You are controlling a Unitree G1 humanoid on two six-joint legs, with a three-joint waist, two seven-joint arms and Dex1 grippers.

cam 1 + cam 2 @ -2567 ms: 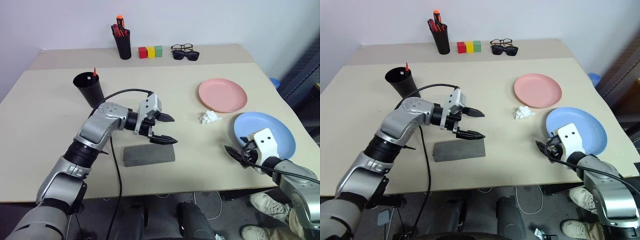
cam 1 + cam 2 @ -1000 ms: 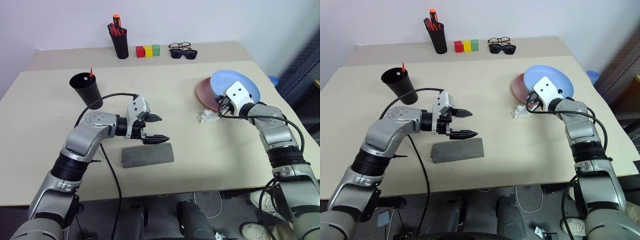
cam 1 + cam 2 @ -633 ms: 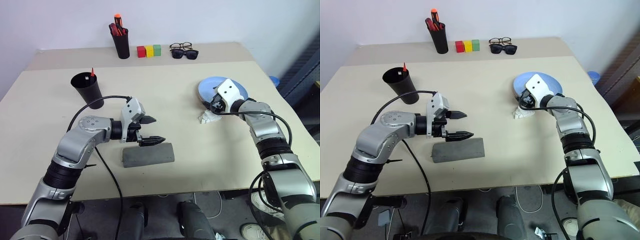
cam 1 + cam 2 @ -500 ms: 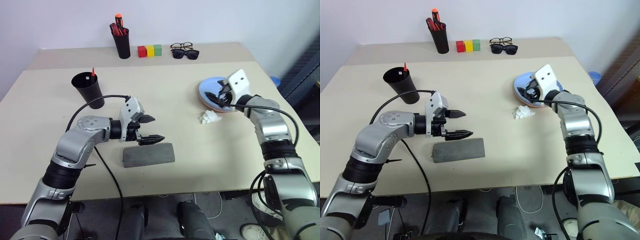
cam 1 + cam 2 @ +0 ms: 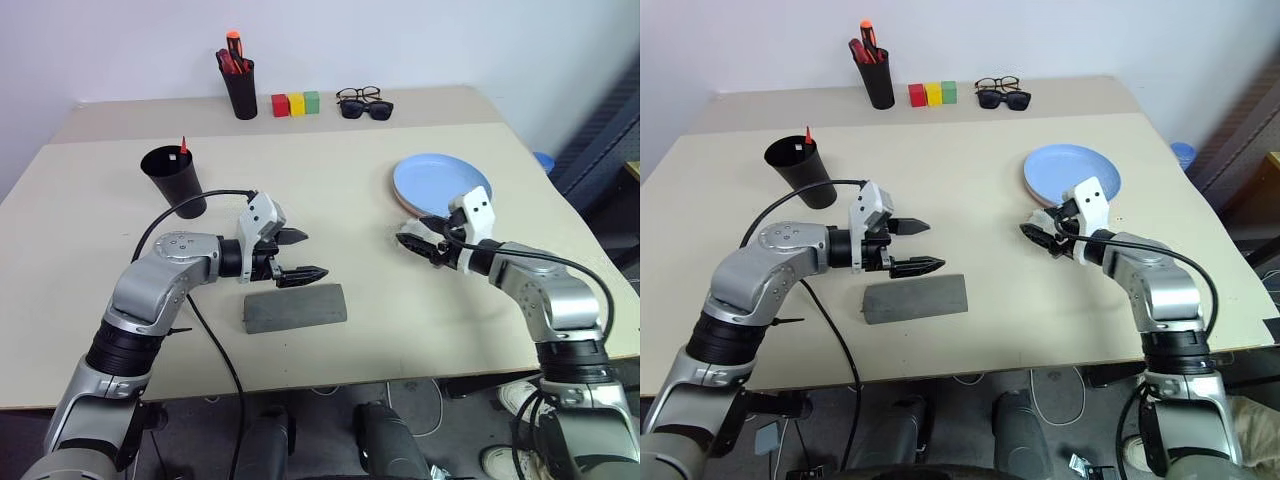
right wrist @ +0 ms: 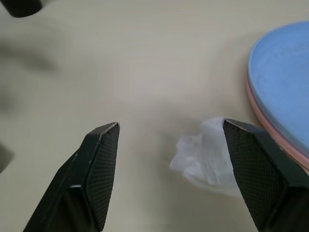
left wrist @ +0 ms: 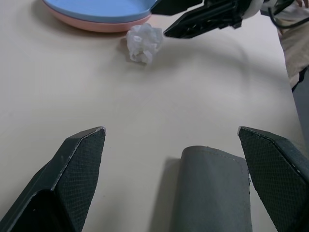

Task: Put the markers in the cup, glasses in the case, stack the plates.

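The table (image 5: 380,300) carries the blue plate (image 5: 442,182) stacked on the pink plate (image 6: 270,130), just beyond the right gripper (image 5: 418,236), whose fingers are spread over a crumpled tissue (image 6: 205,157). The grey case (image 5: 296,308) lies just below the left gripper (image 5: 298,256), also spread wide. The black cup (image 5: 176,180) with one marker (image 5: 184,145) stands behind the left arm.

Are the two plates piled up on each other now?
Yes. The blue plate sits on top of the pink plate, whose rim peeks out from under it.
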